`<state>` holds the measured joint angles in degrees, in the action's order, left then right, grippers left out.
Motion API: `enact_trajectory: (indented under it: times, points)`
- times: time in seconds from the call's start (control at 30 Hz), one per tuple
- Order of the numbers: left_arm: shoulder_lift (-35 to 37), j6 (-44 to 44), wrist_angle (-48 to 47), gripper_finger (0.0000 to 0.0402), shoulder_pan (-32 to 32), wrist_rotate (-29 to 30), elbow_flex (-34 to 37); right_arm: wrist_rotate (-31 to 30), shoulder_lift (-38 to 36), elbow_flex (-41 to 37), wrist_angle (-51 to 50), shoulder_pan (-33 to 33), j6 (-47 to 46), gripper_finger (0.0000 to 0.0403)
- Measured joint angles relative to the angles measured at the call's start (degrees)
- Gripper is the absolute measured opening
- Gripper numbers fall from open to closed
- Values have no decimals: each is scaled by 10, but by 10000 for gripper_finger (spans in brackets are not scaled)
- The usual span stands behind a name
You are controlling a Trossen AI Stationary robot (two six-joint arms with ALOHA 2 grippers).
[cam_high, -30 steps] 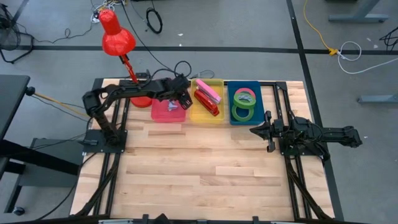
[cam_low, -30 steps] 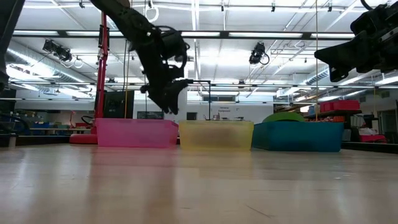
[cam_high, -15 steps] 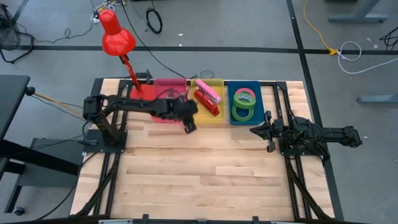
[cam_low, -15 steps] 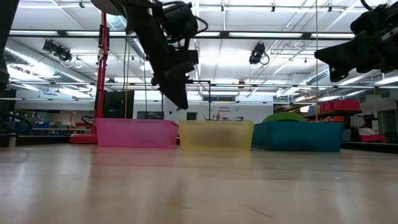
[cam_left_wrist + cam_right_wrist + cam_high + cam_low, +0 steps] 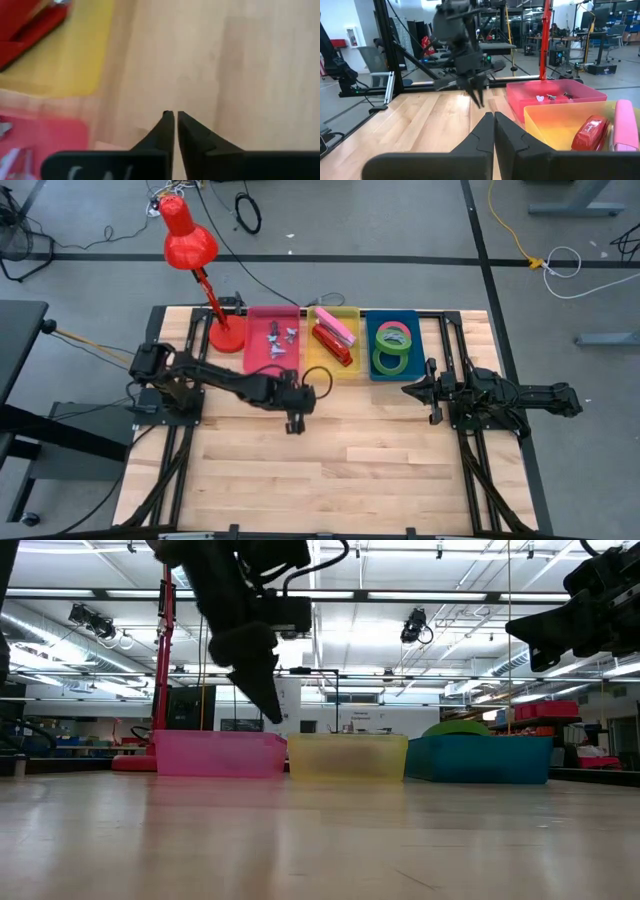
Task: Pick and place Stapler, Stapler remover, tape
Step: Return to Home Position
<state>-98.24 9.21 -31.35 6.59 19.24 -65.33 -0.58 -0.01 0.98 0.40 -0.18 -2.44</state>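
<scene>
Three bins stand in a row at the table's far edge. The pink bin [image 5: 270, 358] holds small silver staple removers [image 5: 277, 336]. A red stapler [image 5: 333, 346] and a pink one [image 5: 340, 328] lie in the yellow bin [image 5: 322, 368]. In the blue bin [image 5: 372, 345] lie rings of tape, two green [image 5: 389, 361] and one red-pink [image 5: 393, 338]. My left gripper [image 5: 295, 423] hangs shut and empty over bare wood just in front of the pink and yellow bins, slanting down [image 5: 174, 116]. My right gripper [image 5: 432, 394] waits shut at the right, beside the blue bin [image 5: 493, 116].
A red desk lamp [image 5: 190, 242] stands with its base [image 5: 227, 340] left of the pink bin. Black frame rails [image 5: 470, 470] run along both sides of the table. Bare wood [image 5: 330, 470] covers the near half.
My left gripper has swung from above the pink bin toward the table's near edge and a little right. It now hangs over bare wood in front of the bins. Its fingers have shut with nothing in them. The pink bin's inside now shows.
</scene>
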Motion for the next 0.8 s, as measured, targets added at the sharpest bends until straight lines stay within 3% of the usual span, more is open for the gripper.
enact_trajectory:
  times: [0.13,0.5,0.8]
  points:
    - [1,2,73,5,26,3,49,0,0,0,0,0,0,16]
    - [1,-18,326,5,72,27,200,0,0,0,0,0,0,16]
    - [68,-40,535,4,71,14,337,0,0,0,0,0,0,16]
